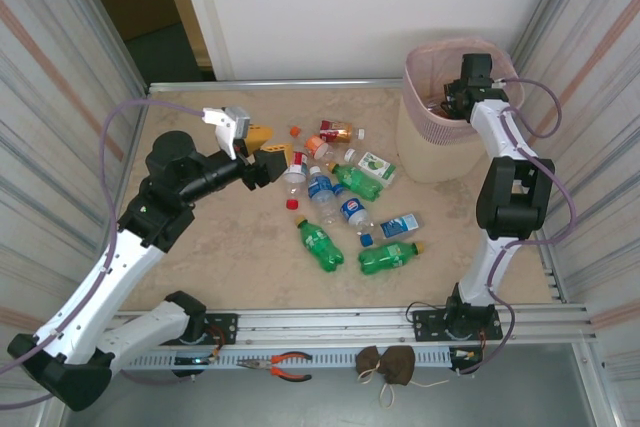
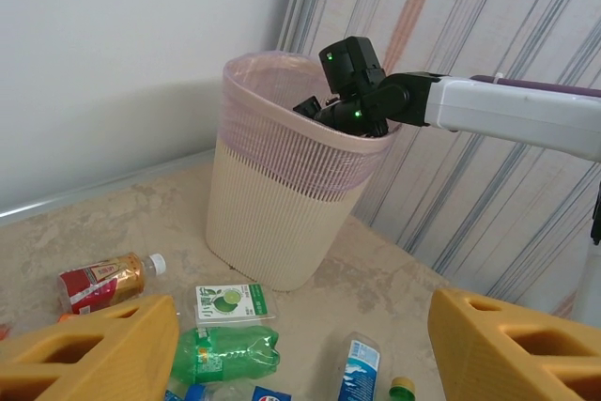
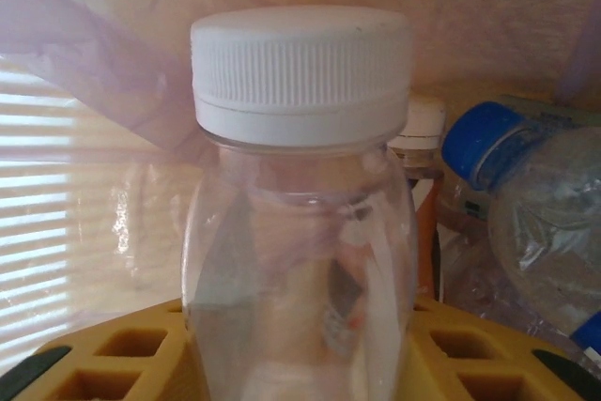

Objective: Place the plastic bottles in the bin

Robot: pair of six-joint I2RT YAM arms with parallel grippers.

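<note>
Yellow-fingered, the left hand (image 1: 267, 147) is seen over the left half of the beige marbled surface (image 1: 200, 277), its fingers spread wide with nothing between them. Just to its right, around the middle of the surface, the loose plastic bottles (image 1: 340, 202) are scattered on their sides. Nearest the near edge, a green plastic bottle (image 1: 320, 245) and a second green bottle with a yellow cap (image 1: 388, 258) are laid close together. Behind them, clear bottles with blue labels (image 1: 325, 192) are clustered, some touching. Farthest toward the far edge, a brown bottle with a red label and white cap (image 1: 337, 130) is found.

At the far right corner of the surface, the tall pale pink latticed plastic bin (image 1: 425, 147) is stood upright, lined with a thin lilac bag (image 2: 282, 152). The right hand (image 3: 300, 345) is lowered inside its rim. A clear plastic bottle with a white ribbed cap (image 3: 300, 232) is held between its yellow pads, touched on both sides, the cap pointed away from the hand. Beyond it, inside the bin, a crumpled clear bottle with a blue cap (image 3: 526, 185) is seen lying.
</note>
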